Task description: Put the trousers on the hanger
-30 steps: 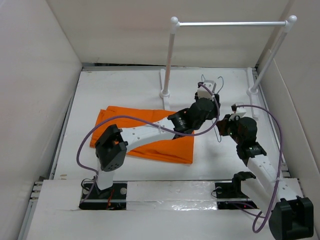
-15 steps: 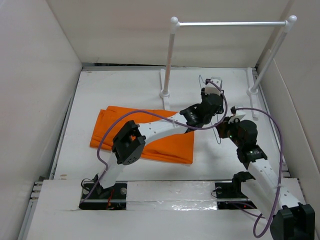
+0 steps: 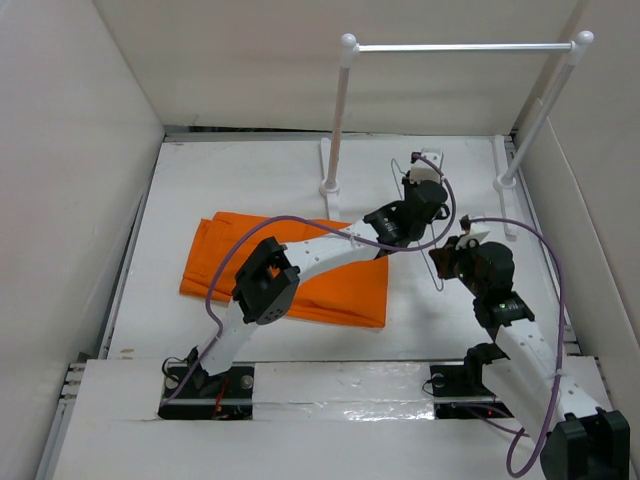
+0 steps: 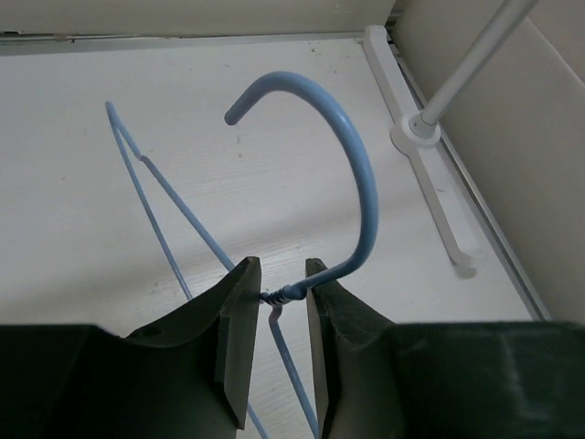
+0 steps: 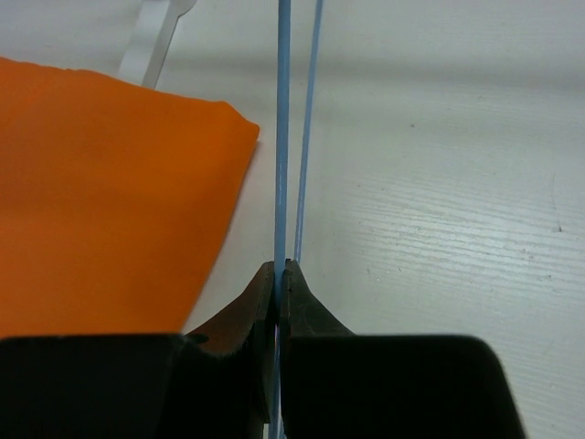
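Pinching one slim bar of the hanger (image 5: 282,137), the right gripper (image 5: 278,273) has its jaws pressed together on the pale blue wire. A second, thinner bar runs just beside the first. Both leave the top edge of the right wrist view, so the frame's outline cannot be read there.

In the left wrist view, the left gripper (image 4: 279,279) has its jaws a little apart, and the twisted neck under the hook crosses the gap from one finger to the other. Whether the pads press on it cannot be told. The hook curls toward the upper middle of that frame, and the shoulder wires run to the upper left and down behind the fingers.

From above, the hanger is only a hairline right of centre, mostly hidden by the two wrists. The trousers (image 3: 200,262) lie folded flat on the table (image 3: 250,180) left of centre, and the left arm stretched across them covers a diagonal strip. Their near corner stops just short of the gripped bar. The white rack (image 3: 455,47) stands at the upper right.
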`<state>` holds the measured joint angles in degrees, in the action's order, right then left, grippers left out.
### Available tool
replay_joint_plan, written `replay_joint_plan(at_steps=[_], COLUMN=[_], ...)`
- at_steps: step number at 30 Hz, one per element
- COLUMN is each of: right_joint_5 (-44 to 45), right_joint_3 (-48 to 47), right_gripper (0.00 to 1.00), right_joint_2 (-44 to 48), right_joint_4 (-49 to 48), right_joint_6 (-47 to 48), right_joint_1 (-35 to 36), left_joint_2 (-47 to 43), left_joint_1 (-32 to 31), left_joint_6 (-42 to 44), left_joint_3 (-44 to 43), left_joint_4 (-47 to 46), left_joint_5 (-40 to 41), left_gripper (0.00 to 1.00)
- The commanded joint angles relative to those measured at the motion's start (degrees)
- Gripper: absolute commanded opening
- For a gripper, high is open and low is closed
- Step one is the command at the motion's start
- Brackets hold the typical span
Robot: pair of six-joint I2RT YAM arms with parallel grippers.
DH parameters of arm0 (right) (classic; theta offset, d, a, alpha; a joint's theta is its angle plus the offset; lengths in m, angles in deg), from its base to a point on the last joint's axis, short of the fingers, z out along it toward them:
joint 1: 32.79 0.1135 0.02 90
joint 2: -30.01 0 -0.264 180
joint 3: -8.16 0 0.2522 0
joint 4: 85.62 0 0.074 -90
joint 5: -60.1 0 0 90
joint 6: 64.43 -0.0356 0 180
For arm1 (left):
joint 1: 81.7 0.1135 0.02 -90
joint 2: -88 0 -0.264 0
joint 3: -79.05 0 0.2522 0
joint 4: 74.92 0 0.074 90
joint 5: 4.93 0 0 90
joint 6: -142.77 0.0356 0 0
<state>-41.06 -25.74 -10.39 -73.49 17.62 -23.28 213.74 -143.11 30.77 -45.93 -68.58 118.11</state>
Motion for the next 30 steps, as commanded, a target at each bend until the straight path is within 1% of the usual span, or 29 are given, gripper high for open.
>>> replay_joint_plan(at_steps=[1, 3, 4, 6, 7, 8, 9, 10, 11, 12, 13, 14, 15, 16, 17, 18, 21, 22, 23, 24, 25, 26, 27, 28, 30], right_joint_5=[-0.44, -0.79, -1.32, -1.67, -1.59, -1.59, -1.41, -1.06, -0.8, -0.62, -0.71, -0.97, -1.32, -1.41, -1.41, -1.41, -4.21, -5.96, -6.85, -7.64, -8.96, -9.49, -10.54, -12.55, -13.8], right_joint_3=[0.28, 0.45, 0.37, 0.28, 0.28, 0.28, 0.28, 0.1, -0.16, -0.6, -0.77, -0.86, -0.86, -0.69, -0.6, -0.69, -1.22, -1.39, -1.74, -1.92, -1.92, -1.48, -0.87, -0.17, 1.32], right_gripper=[0.0, 0.0, 0.0, 0.0, 0.0, 0.03, 0.17, 0.27, 0.34, 0.42, 0.56, 0.64, 0.74, 0.79, 0.83, 0.86, 0.87, 0.87, 0.84, 0.78, 0.52, 0.34, 0.05, 0.0, 0.0], right_joint_2=[0.5, 0.33, 0.32, 0.32, 0.5, 0.94, 2.07, 2.78, 3.74, 4.8, 7.07, 8.22, 9.37, 11.2, 11.83, 12.19, 11.93, 11.58, 10.62, 10.09, 9.56, 8.94, 7.55, 6.57, 3.42], right_joint_4=[-1.36, -1.53, -1.62, -1.19, -0.14, 0.39, 1.01, 3.36, 4.6, 5.75, 6.89, 8.73, 9.36, 9.8, 10.15, 10.59, 11.21, 11.03, 11.03, 11.12, 11.03, 10.51, 9.37, 8.14, 5.24], right_joint_6=[1.18, 1.27, 1.27, 1.27, 1.18, 1.18, 1.18, 1.18, 1.44, 1.7, 1.79, 2.05, 2.06, 2.06, 2.32, 2.49, 2.85, 3.02, 3.81, 4.16, 4.43, 4.43, 4.08, 3.9, 3.2], right_joint_1=[0.85, 0.85, 0.85, 0.85, 0.85, 0.85, 0.85, 0.85, 0.85, 0.85, 0.85, 0.85, 0.85, 0.85, 0.85, 0.85, 0.85, 0.85, 0.85, 0.85, 0.85, 0.85, 0.85, 0.85, 0.85], left_joint_2=[-0.4, -0.4, -0.57, -0.92, -1.28, -2.5, -3.47, -4.78, -7.75, -9.35, -11.02, -14.08, -15.42, -16.73, -19.1, -20.08, -23.24, -24.12, -25.7, -26.5, -27.29, -28.6, -29.05, -29.49, -29.93], left_joint_1=[1.03, 1.03, 1.03, 1.03, 1.03, 1.03, 1.03, 1.03, 1.03, 1.03, 1.03, 1.03, 1.03, 1.03, 1.03, -0.28, -1.0, -2.3, -2.84, -3.36, -4.5, -5.12, -5.74, -6.26, -6.97], left_joint_6=[0.38, 0.2, 0.38, 0.38, -0.41, -0.67, -0.85, -1.11, -2.51, -3.39, -4.27, -6.72, -7.79, -8.75, -9.63, -11.21, -15.07, -15.87, -16.84, -17.81, -20.16, -21.23, -22.2, -23.08, -24.14], left_joint_3=[-2.51, -2.42, -2.16, -1.72, -0.85, 0.12, 1.69, 3.62, 8.86, 12.05, 14.95, 20.63, 23.48, 25.94, 30.75, 33.06, 39.57, 41.07, 44.56, 46.42, 48.1, 51.42, 52.93, 54.17, 57.33], left_joint_4=[-1.72, -1.72, -1.81, -2.16, -2.07, -2.25, -3.73, -4.87, -6.19, -7.86, -11.27, -12.43, -13.66, -16.46, -17.62, -18.85, -21.84, -23.33, -24.04, -25.52, -26.15, -26.85, -27.81, -28.35, -29.66], left_joint_5=[1.24, 1.77, 2.55, 2.73, 2.56, 2.12, 1.77, 1.07, -0.15, -0.6, -1.21, -2.35, -2.8, -2.98, -2.63, -2.28, -1.57, -1.4, -0.79, -0.43, 0.27, 2.01, 2.99, 3.96, 4.67], left_gripper=[0.23, 0.16, 0.09, 0.0, 0.0, 0.0, 0.0, 0.0, 0.0, 0.0, 0.0, 0.0, 0.0, 0.0, 0.0, 0.0, 0.0, 0.0, 0.0, 0.0, 0.0, 0.0, 0.0, 0.0, 0.0])
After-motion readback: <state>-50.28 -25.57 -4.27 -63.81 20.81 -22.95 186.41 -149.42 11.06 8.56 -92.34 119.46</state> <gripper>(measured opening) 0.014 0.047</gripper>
